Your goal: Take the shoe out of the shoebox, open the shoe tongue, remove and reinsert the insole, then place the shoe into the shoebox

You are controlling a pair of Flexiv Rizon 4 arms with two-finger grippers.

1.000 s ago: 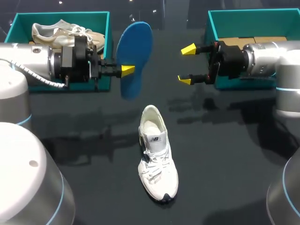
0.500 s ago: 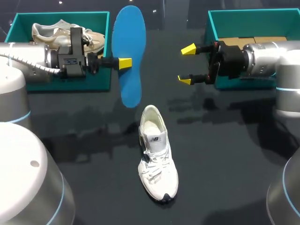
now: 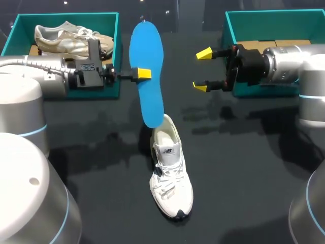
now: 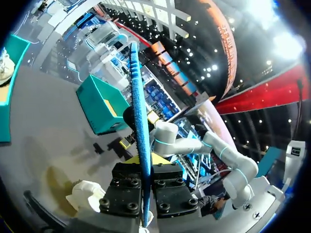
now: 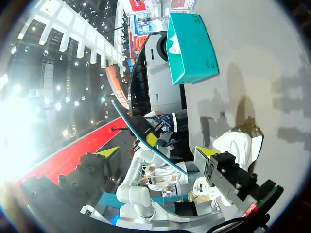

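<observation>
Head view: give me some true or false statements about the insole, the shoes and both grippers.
1. The left gripper is shut on the blue insole. True.
2. The blue insole lies flat inside the white shoe on the table. False: the left gripper holds it upright, not seated in the shoe.
3. The right gripper grips the white shoe. False: it is open and empty, apart from the shoe.
4. A second shoe lies in the left box. True.
</observation>
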